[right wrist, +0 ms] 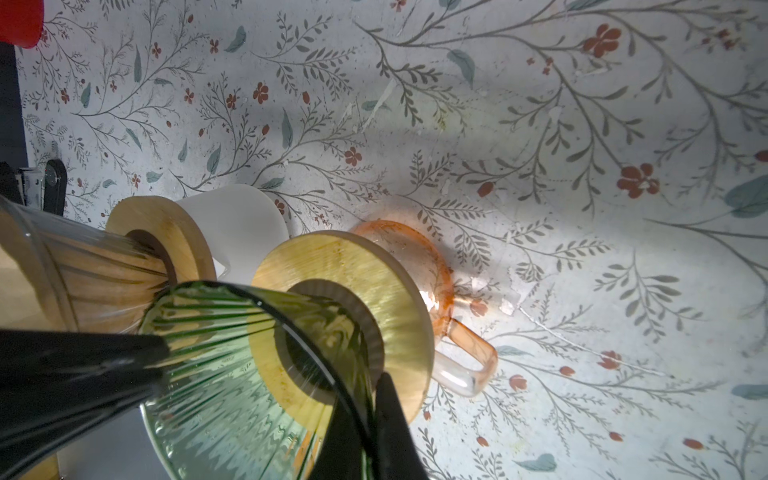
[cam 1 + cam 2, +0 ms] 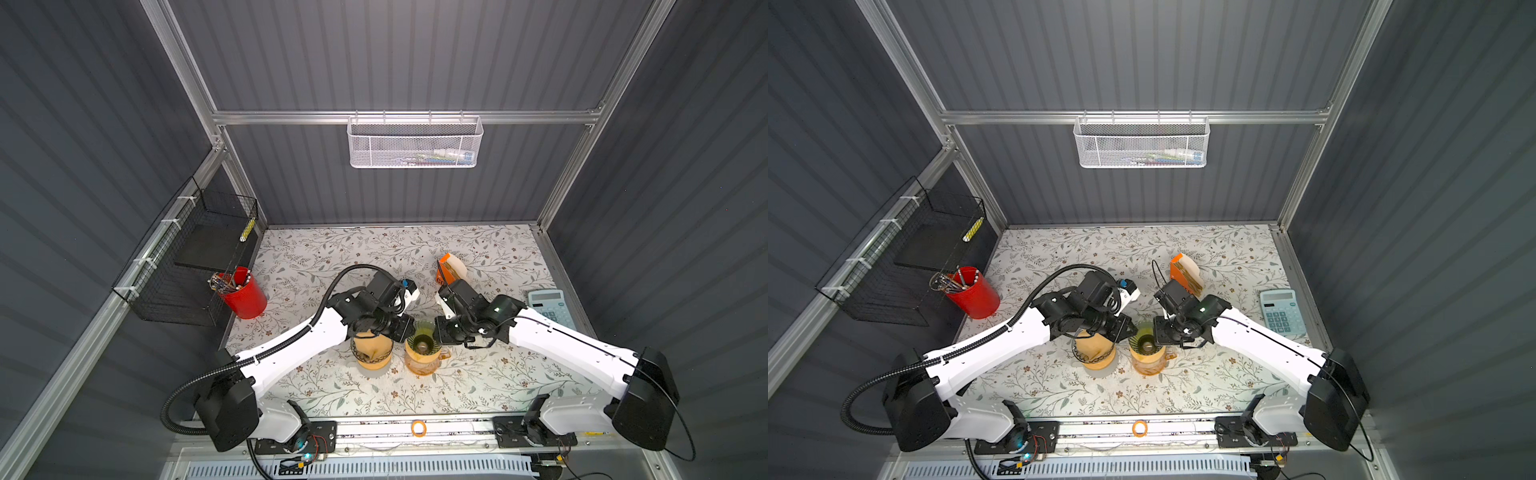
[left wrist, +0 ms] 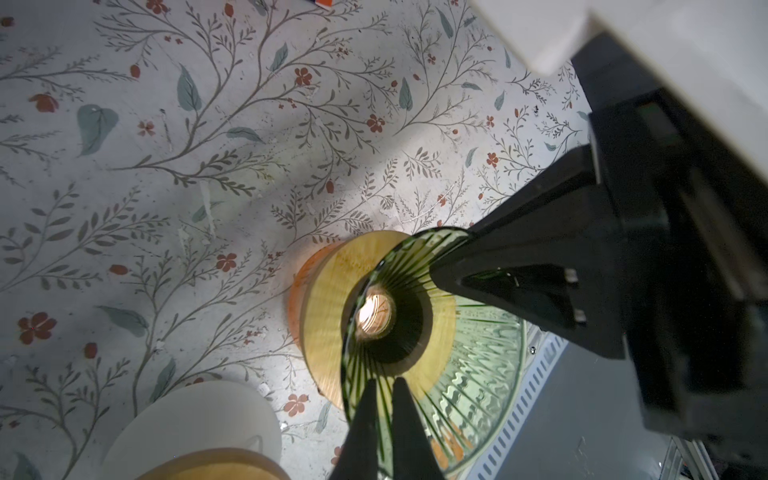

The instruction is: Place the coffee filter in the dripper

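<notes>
**Both arms on the green dripper.** The green dripper [image 2: 419, 332] sits by its wooden collar [image 1: 353, 266] on an orange mug [image 1: 471, 343], and its bowl is empty. The left gripper [image 3: 384, 401] and the right gripper [image 1: 368, 401] each pinch the glass rim, on opposite sides. The coffee filters [image 2: 457, 264] stand in an orange holder [image 2: 441, 272] just beyond the dripper, untouched. A second dripper [image 2: 372, 345] close beside it appears to be lined already. For good practice, one gripper should keep a light, level hold while the other lets go to fetch a filter. The two should not pull against each other on the glass.
</notes>
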You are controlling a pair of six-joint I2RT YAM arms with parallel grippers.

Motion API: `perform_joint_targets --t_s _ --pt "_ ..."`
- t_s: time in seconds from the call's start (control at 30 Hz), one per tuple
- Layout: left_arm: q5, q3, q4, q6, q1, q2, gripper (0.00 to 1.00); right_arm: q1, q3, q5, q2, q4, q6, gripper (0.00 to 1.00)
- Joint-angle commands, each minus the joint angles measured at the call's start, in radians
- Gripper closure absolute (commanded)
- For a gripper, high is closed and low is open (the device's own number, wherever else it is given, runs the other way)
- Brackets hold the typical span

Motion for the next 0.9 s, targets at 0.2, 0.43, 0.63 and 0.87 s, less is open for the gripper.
perform_joint_targets --t_s 0.2,0.43,0.63,0.87 --pt "-0.017 -0.003 -0.046 0.002 0.002 0.017 0.89 -0.006 -0.054 0.108 0.038 -0.185 -0.040 1.00" --pt "-0.008 -0.032 -0.029 -0.005 0.003 0.034 0.89 -0.006 -0.073 0.105 0.046 -0.166 -0.038 1.00" --pt "-0.002 -0.048 -0.017 -0.012 0.001 0.032 0.89 -0.007 -0.092 0.106 0.052 -0.156 -0.036 1.00" --pt "-0.005 -0.048 -0.010 -0.014 0.001 0.027 0.89 -0.009 -0.095 0.109 0.044 -0.154 -0.033 1.00"
